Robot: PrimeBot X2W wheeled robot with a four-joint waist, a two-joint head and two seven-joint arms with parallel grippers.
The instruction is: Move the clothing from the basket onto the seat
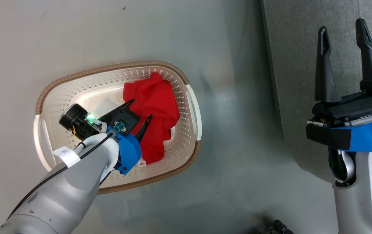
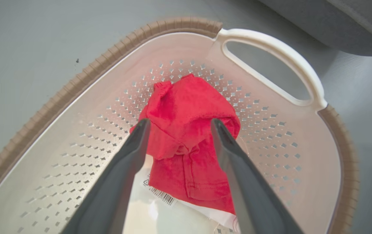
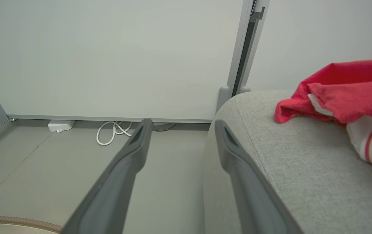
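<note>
Large light grey fabric-upholstered seat (image 1: 290, 65) fills the upper right of the head frame, and its rounded edge is at lower right in the right wrist frame (image 3: 303, 162). Cream-white perforated plastic basket (image 1: 108, 67) with a brown woven-look rim sits centre-left on the grey floor, apart from the seat. One bright red garment (image 1: 155, 107) lies crumpled in the basket's right half, against the perforated wall (image 2: 75, 156) in the left wrist frame. A second red garment (image 3: 352, 87) with white striped trim lies on the seat, at the right edge of the frame. Left gripper (image 1: 140, 109) is inside the basket with its fingers spread either side of the red garment (image 2: 189, 110), nothing grasped; contact unclear. Right gripper (image 1: 342, 26) is at upper right over the seat edge, spread wide and empty. Barcode label (image 2: 163, 195) is on the basket base. White cable (image 3: 111, 131) lies by the wall.
</note>
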